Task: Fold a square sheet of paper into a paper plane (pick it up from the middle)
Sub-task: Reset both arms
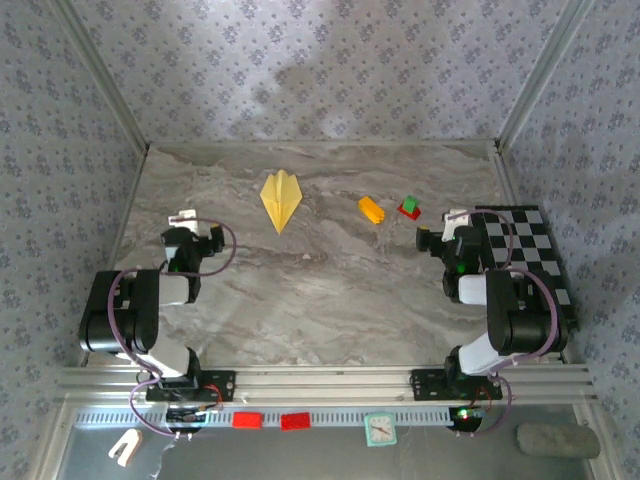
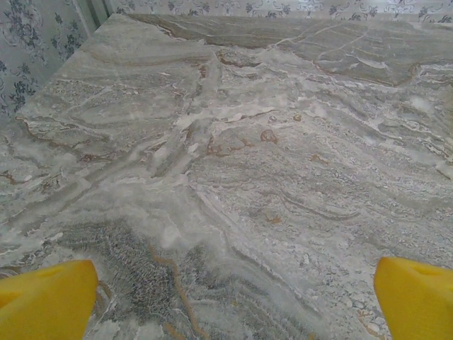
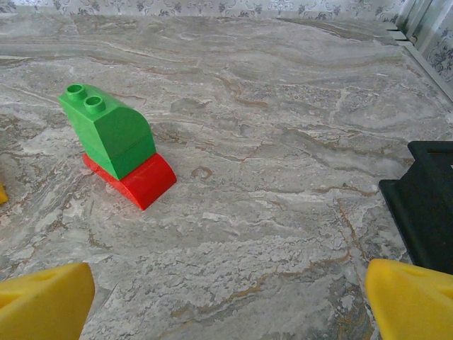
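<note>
Swirling marble (image 1: pixel 330 290), floral walls (image 1: pixel 300 70), paper plane (image 1: pixel 281 200)

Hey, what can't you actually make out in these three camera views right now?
Plane: top view, too small to read its folds.
Board: right wrist view, cut off by the right edge; its checks fall outside the frame.
Left fingers: left wrist view, cut off by the bottom edge, bar the tips.
Green-and-red block: top view, too small to show studs.
</note>
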Available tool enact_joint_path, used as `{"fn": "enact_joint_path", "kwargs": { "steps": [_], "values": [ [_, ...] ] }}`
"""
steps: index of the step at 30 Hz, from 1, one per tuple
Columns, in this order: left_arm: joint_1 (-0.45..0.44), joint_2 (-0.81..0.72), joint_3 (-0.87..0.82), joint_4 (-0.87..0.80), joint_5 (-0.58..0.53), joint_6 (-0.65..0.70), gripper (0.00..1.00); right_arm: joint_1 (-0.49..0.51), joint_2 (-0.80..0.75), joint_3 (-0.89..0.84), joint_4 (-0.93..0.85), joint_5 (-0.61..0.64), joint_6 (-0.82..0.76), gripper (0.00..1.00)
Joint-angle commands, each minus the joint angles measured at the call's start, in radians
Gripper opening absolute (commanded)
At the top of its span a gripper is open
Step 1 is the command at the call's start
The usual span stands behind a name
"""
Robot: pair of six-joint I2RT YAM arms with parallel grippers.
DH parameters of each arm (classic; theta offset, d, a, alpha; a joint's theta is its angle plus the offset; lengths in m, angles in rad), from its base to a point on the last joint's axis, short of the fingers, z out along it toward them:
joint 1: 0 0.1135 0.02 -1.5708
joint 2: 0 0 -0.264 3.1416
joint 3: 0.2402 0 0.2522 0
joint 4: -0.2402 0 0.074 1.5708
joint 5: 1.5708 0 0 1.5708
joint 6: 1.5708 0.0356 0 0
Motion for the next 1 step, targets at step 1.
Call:
{"fn": "enact_joint_path", "kwargs": {
  "steps": [1],
  "values": [
    [0.002, 0.008, 0.021, -0.003, -0.011, 0.013, 1.00, -0.003, 0.012, 0.018, -0.007, 0.005, 0.011, 1.00]
  ]
}}
